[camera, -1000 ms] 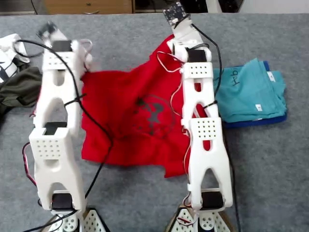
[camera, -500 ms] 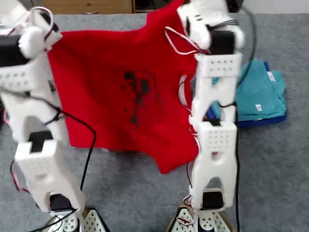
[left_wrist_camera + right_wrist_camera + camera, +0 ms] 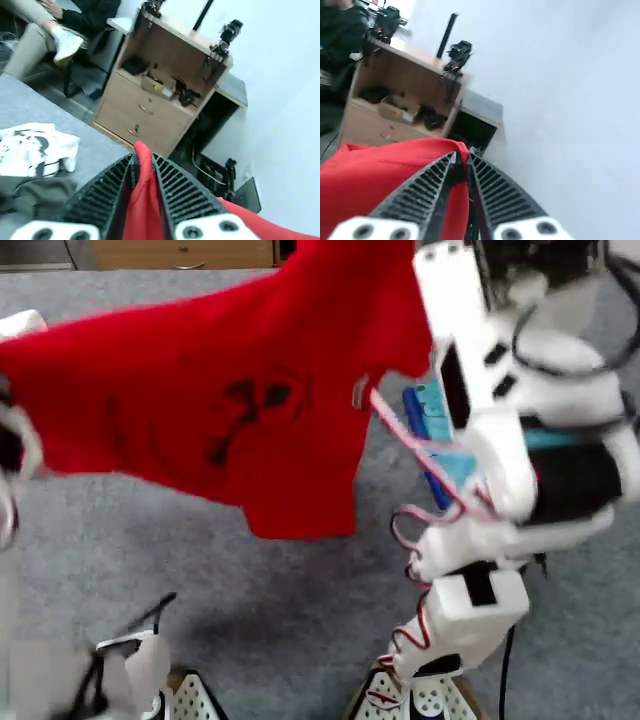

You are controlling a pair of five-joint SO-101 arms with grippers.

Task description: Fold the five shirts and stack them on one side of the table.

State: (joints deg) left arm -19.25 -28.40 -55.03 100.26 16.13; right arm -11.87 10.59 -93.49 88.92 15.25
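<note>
I hold the red shirt (image 3: 200,390) up in the air with both tools. My left tool (image 3: 144,157) is squeezed shut on a bit of the red cloth, and the cloth pokes out past its tips. My right tool (image 3: 462,155) is squeezed shut on another bit of the red cloth, with only a thin gap between its two ribbed sides.

From the high view, the red shirt hangs spread out wide above the tabletop (image 3: 300,620). It runs from the left edge across to the far middle. The dark print on its front faces up. One loose part droops down over the middle of the tabletop.

The right arm (image 3: 520,450) stands tall near the right side. Behind it, toward the right edge, lies a folded teal shirt (image 3: 452,466). The edge of a blue shirt (image 3: 418,425) shows just beside it. The arm hides most of both.

In the left wrist view, a crumpled white shirt (image 3: 35,147) with dark marks lies on the gray tabletop. A dark green shirt (image 3: 35,192) lies bunched up right next to it. A wooden cabinet (image 3: 150,110) stands past the far edge.
</note>
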